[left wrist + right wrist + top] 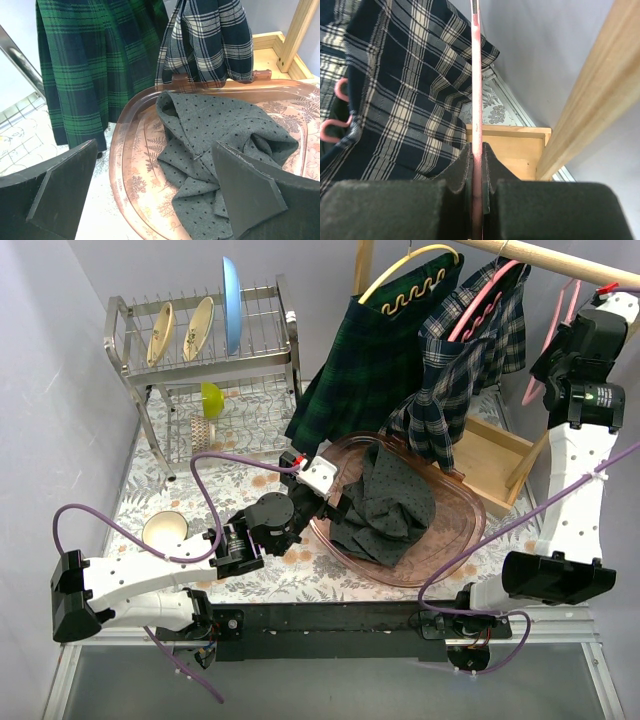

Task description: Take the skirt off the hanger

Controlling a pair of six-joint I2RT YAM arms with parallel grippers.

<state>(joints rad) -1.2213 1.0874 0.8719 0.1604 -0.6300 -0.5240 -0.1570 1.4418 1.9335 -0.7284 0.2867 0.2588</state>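
Observation:
A grey dotted skirt (pixel 390 502) lies crumpled in a pink transparent tray (pixel 455 540); it also shows in the left wrist view (pixel 225 125). My left gripper (pixel 335 502) (pixel 155 200) is open and empty at the tray's near-left rim (pixel 130 150), one finger outside the tray and one over the grey skirt. My right gripper (pixel 548 365) (pixel 476 165) is up by the wooden rail (pixel 560 260), shut on a bare pink hanger (pixel 558 325) (pixel 476 75). A navy plaid skirt (pixel 450 370) (pixel 395 90) hangs on another pink hanger (pixel 480 295). A green tartan skirt (pixel 365 370) hangs on a yellow hanger.
A wooden box (pixel 490 460) (pixel 515 145) stands under the rail behind the tray. A metal dish rack (pixel 200 350) with plates stands at the back left. A small bowl (pixel 165 530) sits near my left arm. The hanging skirts (pixel 90 65) drape close behind the tray.

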